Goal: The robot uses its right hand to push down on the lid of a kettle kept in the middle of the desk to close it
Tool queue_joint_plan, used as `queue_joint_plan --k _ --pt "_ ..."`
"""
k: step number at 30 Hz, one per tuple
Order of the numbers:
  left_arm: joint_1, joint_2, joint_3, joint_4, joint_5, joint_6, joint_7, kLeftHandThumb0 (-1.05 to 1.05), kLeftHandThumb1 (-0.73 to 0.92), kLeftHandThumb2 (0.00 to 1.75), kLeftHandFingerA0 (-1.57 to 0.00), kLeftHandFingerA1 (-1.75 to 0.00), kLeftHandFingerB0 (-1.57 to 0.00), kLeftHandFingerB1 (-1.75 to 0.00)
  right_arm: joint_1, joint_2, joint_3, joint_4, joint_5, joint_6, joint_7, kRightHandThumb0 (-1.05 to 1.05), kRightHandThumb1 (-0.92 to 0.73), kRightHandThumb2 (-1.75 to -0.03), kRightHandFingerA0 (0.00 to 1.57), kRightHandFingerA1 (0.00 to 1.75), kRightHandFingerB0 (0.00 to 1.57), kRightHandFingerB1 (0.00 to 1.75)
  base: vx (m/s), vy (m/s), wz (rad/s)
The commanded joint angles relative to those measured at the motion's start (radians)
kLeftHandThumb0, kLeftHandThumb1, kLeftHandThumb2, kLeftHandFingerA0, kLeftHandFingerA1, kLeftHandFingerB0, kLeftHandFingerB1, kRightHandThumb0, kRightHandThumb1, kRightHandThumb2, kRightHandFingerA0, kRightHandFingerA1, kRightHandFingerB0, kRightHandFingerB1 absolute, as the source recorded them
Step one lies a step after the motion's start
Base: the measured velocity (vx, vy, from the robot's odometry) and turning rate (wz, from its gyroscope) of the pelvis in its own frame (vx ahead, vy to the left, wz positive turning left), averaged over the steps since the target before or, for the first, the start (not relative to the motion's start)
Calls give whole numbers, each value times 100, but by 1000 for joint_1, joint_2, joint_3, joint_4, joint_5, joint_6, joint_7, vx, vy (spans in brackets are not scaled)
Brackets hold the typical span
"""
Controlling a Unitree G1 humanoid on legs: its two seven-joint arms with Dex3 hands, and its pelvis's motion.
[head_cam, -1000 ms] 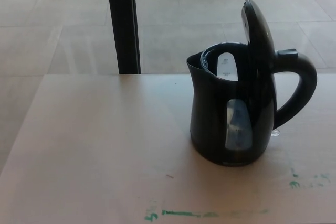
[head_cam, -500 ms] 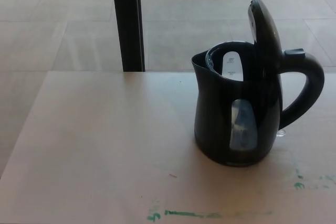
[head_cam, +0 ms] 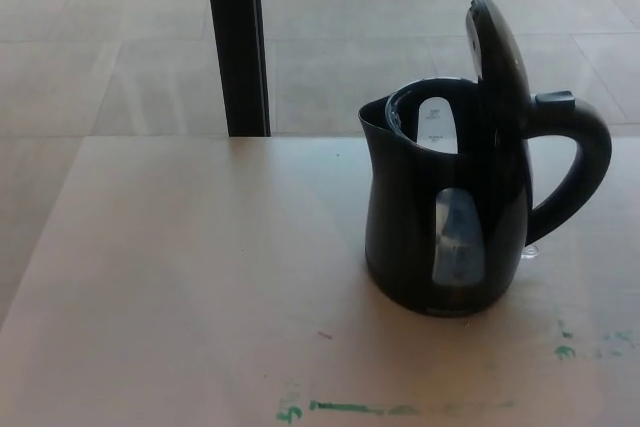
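**Zero progress: lid up, no hands visible**

You've got the kettle [head_cam: 450,217] on the desk [head_cam: 180,287], handle to its right, spout to its left. Its lid [head_cam: 497,62] stands upright on the hinge, mouth fully exposed. Neither hand shows, so I can't tell you whether either is open or closed. By my read, everything is left: reach, contact, press-down. Desk is pale wood, green marks [head_cam: 350,407] in front of the kettle. Behind it: dark post [head_cam: 237,42], tiled floor [head_cam: 100,47].
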Motion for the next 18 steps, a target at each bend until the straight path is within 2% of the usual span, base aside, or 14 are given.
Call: queue_joint_plan --k 1,2,4,5,7,8,9,10,18 --pt "8 38 5 8 -30 13 -11 -82 74 112 -39 -58 -31 -52 -158 -13 218 -62 -142 197 25 -86 -92 -79 46 44 35 35 0 0 0" --pt "8 39 3 8 -27 13 -7 -85 92 72 -46 -48 -37 -42 -167 -11 234 -53 -152 194 20 -83 -79 -116 40 54 30 49 0 0 0" --pt "8 39 0 8 -25 12 -7 -85 92 72 -46 -48 -37 -42 -177 -12 253 -45 -157 197 13 -83 -79 -116 40 54 30 49 0 0 0" --pt "11 40 -4 6 -22 9 -14 -85 92 73 -45 -48 -36 -42 -196 2 276 -25 -157 198 16 -85 -92 -79 47 46 35 36 0 0 0" --pt "11 39 -1 5 -27 11 -14 -85 92 73 -45 -48 -37 -42 -206 10 293 -12 -157 201 10 -88 -92 -80 46 47 36 40 0 0 0" --pt "11 38 1 5 -32 12 -18 -89 82 81 -44 -52 -34 -46 -225 39 318 25 -170 198 -4 -88 -92 -77 45 49 34 40 0 0 0" --pt "11 38 1 5 -32 12 -18 -89 82 81 -44 -52 -34 -46 -227 39 320 27 -170 198 -6 -88 -92 -77 45 49 34 40 0 0 0" --pt "11 39 -5 7 -26 7 -14 -83 92 72 -46 -49 -36 -42 -234 47 329 39 -177 197 -8 -87 -92 -77 44 49 34 40 0 0 0" --pt "15 39 -8 12 -35 2 -19 -85 92 72 -46 -47 -37 -42 -256 116 371 104 -189 209 10 -85 -92 -75 40 45 32 37 0 0 0"
